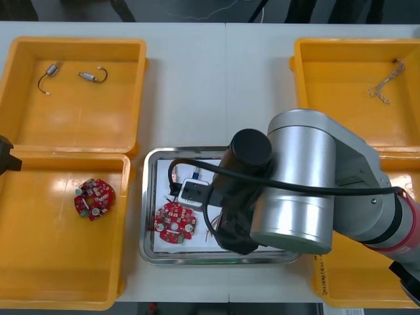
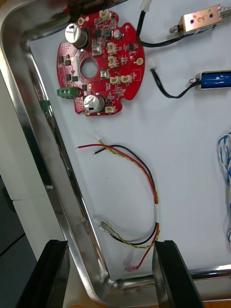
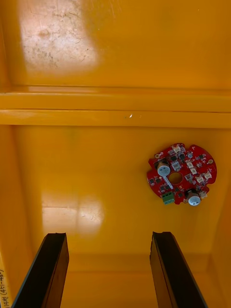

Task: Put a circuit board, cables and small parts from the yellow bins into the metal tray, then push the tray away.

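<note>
Counter risk: open right jaws above the metal tray's [image 1: 146, 203] near rim may snag its red-and-yellow cable [image 2: 149, 180]; open left jaws wait over a yellow bin [image 1: 39, 275].

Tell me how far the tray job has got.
Loaded: the tray holds a circuit board, a red and yellow cable, a blue and white cable and two small metal parts. In hand: nothing; the right gripper hangs open above the tray's corner, the left gripper open over a yellow bin. Left: pushing the tray away.
</note>
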Robot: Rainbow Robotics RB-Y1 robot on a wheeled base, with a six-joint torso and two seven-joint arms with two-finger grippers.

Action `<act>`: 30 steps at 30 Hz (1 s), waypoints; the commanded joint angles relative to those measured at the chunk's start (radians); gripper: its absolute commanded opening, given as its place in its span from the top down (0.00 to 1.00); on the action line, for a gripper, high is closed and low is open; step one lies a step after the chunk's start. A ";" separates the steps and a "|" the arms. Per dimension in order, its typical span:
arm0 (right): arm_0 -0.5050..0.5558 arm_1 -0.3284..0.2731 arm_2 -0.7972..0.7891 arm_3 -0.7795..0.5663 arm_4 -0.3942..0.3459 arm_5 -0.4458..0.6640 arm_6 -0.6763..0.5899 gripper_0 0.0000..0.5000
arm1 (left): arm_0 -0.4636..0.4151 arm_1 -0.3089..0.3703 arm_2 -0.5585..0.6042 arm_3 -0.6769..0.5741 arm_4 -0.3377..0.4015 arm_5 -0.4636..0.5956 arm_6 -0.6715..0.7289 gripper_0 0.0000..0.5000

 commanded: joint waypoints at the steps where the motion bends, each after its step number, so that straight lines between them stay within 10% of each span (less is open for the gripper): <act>1: -0.033 0.020 0.051 0.024 0.005 -0.006 0.119 0.00 | 0.018 0.047 0.033 -0.028 0.004 0.007 -0.032 0.00; 11: -0.031 0.025 0.081 0.117 -0.085 -0.079 0.216 0.00 | 0.018 0.047 0.033 -0.028 0.004 0.007 -0.032 0.00; 30: -0.031 0.029 0.310 0.127 0.074 -0.156 0.179 0.00 | 0.018 0.047 0.033 -0.028 0.004 0.007 -0.032 0.00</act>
